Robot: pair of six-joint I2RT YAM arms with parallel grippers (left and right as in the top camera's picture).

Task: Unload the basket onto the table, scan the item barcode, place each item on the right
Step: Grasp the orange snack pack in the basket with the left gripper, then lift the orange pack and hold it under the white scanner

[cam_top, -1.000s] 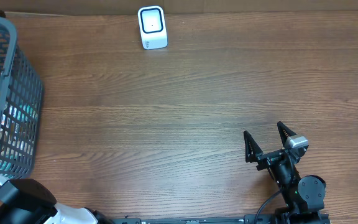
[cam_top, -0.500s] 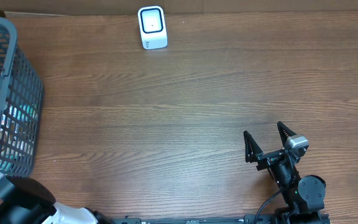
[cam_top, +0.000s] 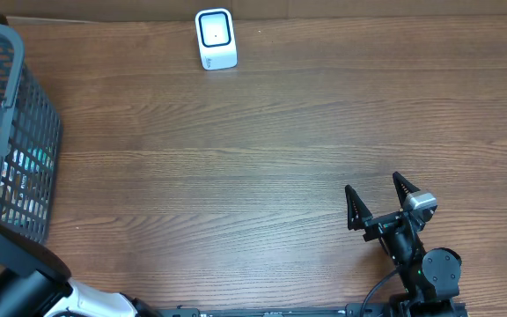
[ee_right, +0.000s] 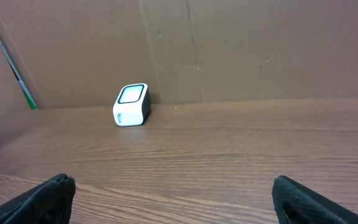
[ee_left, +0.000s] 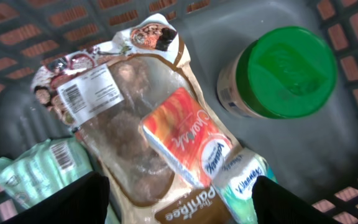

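Note:
My left gripper hangs open inside the grey basket, its two dark fingers wide apart above the goods, holding nothing. Below it lie a clear bread bag with a white barcode label, an orange-red box on top of it, a tissue pack, a pale green packet bearing a barcode, and a green-lidded jar. The white scanner stands at the table's far edge, also seen as the scanner. My right gripper rests open and empty at the front right.
The basket's mesh walls close in around the left gripper on all sides. A brown cardboard wall backs the table behind the scanner. Bare wooden tabletop stretches between basket, scanner and right arm.
The left arm has shifted farther over the basket at the left edge, now partly covering the green lid in the overhead view. The right arm has not moved.

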